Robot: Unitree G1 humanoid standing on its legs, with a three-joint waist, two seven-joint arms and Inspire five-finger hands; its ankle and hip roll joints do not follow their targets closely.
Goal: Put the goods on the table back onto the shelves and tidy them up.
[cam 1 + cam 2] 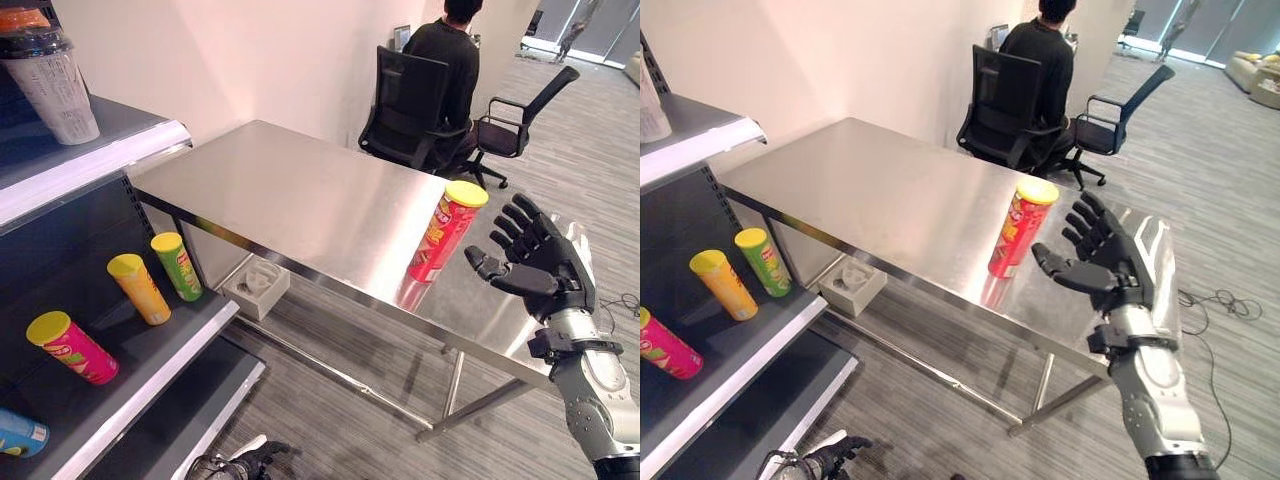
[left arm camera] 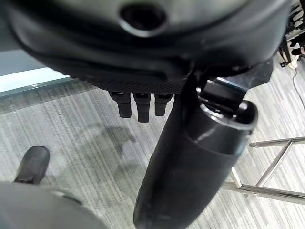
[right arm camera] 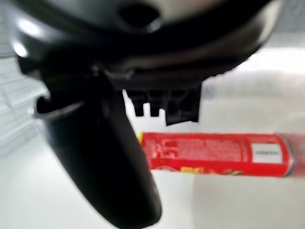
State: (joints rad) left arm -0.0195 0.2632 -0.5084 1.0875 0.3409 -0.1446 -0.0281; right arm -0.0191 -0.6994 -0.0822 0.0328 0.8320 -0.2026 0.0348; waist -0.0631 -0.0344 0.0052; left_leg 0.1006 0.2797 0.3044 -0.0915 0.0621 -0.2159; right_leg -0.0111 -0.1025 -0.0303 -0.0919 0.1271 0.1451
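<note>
Right hand [image 1: 540, 262], fingers spread and empty, hovers at three o'clock of the upright red chip can [image 1: 446, 232] on the steel table [image 1: 300, 195], approaching; next, close around it

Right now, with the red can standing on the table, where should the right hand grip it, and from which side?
Probably round the middle of the red can, coming from the robot's right, where the open right hand already faces it. The can stands upright near the table's front edge, its sides bare.
</note>
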